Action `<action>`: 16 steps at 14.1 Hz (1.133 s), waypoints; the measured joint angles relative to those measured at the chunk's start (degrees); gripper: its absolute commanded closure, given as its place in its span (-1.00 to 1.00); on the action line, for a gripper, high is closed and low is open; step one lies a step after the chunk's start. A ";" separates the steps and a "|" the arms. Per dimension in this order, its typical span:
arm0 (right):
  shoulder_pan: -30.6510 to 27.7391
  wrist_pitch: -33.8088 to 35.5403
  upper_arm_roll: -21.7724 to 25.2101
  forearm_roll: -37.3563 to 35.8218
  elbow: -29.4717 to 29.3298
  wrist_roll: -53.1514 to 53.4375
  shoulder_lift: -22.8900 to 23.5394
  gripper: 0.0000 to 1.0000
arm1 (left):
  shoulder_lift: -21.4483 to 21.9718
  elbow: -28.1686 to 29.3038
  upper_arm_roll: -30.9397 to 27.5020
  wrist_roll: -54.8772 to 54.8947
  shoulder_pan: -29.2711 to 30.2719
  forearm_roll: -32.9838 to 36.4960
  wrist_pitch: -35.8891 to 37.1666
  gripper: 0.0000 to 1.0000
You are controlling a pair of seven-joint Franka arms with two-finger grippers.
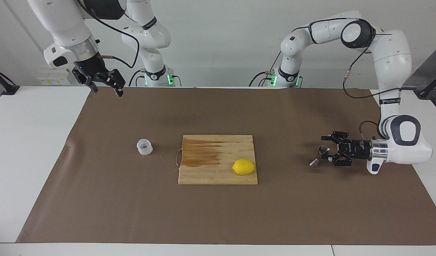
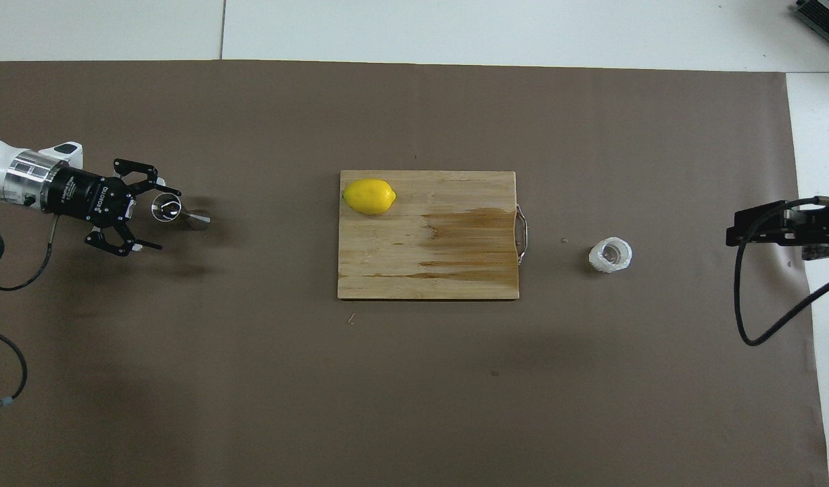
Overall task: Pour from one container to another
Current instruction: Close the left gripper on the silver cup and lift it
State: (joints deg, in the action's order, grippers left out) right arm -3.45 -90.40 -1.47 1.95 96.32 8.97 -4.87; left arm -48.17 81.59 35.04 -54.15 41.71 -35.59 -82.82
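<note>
A small steel hourglass jigger [image 1: 319,156] [image 2: 179,212] stands on the brown mat toward the left arm's end of the table. My left gripper [image 1: 327,149] [image 2: 166,220] lies level and low beside it, open, with one finger on each side of the jigger's upper cone and not closed on it. The translucent ribbed plastic cup [image 1: 144,147] [image 2: 610,254] stands upright on the mat toward the right arm's end. My right gripper [image 1: 107,92] [image 2: 733,235] hangs open and high over the mat's edge by its own base, waiting.
A wooden cutting board [image 1: 211,174] [image 2: 455,277] with a dark wet stain lies mid-table between cup and jigger. A yellow lemon [image 1: 244,166] [image 2: 369,196] rests on the board's corner away from the robots, toward the jigger. A brown mat [image 1: 218,213] covers the table.
</note>
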 measured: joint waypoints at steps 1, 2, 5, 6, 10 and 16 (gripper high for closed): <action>0.00 0.00 0.00 0.00 0.00 0.00 0.00 -1.00 | -0.20 0.01 0.09 -0.28 0.01 0.00 0.00 -1.00; 0.00 0.00 0.00 0.00 0.00 0.00 0.00 -1.00 | -0.36 0.02 0.13 -0.52 0.01 0.01 0.00 -1.00; 0.00 0.00 0.00 0.00 0.00 0.00 0.00 -1.00 | -0.88 0.07 0.13 -0.68 0.08 0.02 0.00 -1.00; 0.00 0.00 0.00 0.00 0.00 0.00 0.00 -1.00 | -0.97 0.08 0.13 -0.68 0.08 0.02 0.00 -1.00; 0.00 0.00 0.00 0.00 0.00 0.00 0.00 -1.00 | -1.38 0.09 0.29 -0.68 0.16 0.03 0.00 -0.95; 0.00 0.00 0.00 0.00 0.00 0.00 0.00 -1.00 | -1.54 0.10 0.81 -0.70 0.87 0.03 0.02 -0.81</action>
State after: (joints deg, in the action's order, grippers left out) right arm -3.45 -90.40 -1.47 1.95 96.32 8.97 -4.87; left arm -49.71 81.69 35.85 -54.85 42.57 -35.56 -82.80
